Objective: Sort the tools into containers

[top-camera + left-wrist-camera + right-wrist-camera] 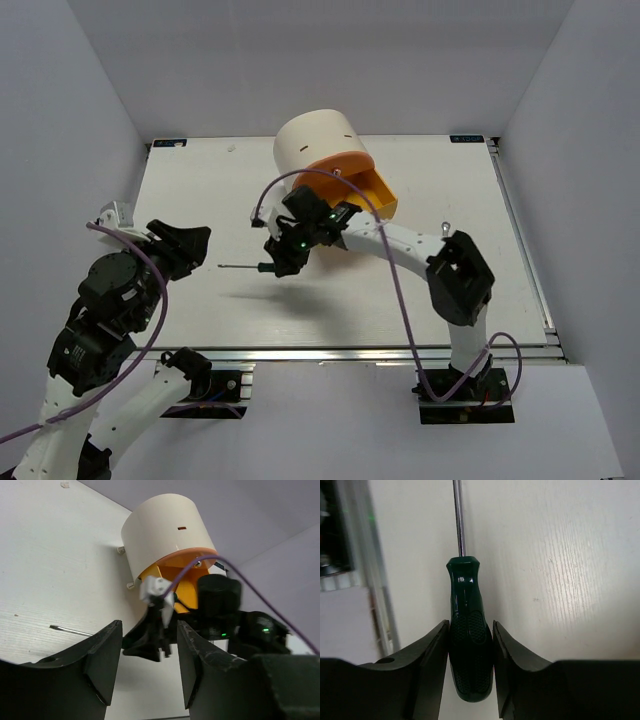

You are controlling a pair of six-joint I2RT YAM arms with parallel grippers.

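My right gripper [276, 262] is shut on the dark green handle of the bigger screwdriver [468, 630]. Its thin metal shaft [238, 267] points left, a little above the table, and also shows in the left wrist view [70, 630]. The cream cylinder cabinet [315, 143] stands at the back middle with its orange drawer [372, 192] pulled out toward the right arm. The yellow and grey-green drawers do not show. My left gripper [192, 243] is open and empty, left of the screwdriver tip, with its fingers [106, 655] apart.
A small silver metal piece [447, 228] lies on the table right of the orange drawer. Two small knobs [121, 550] stick out of the cabinet's side. A purple cable [395, 270] runs along the right arm. The table's metal rail [380, 352] marks the near edge.
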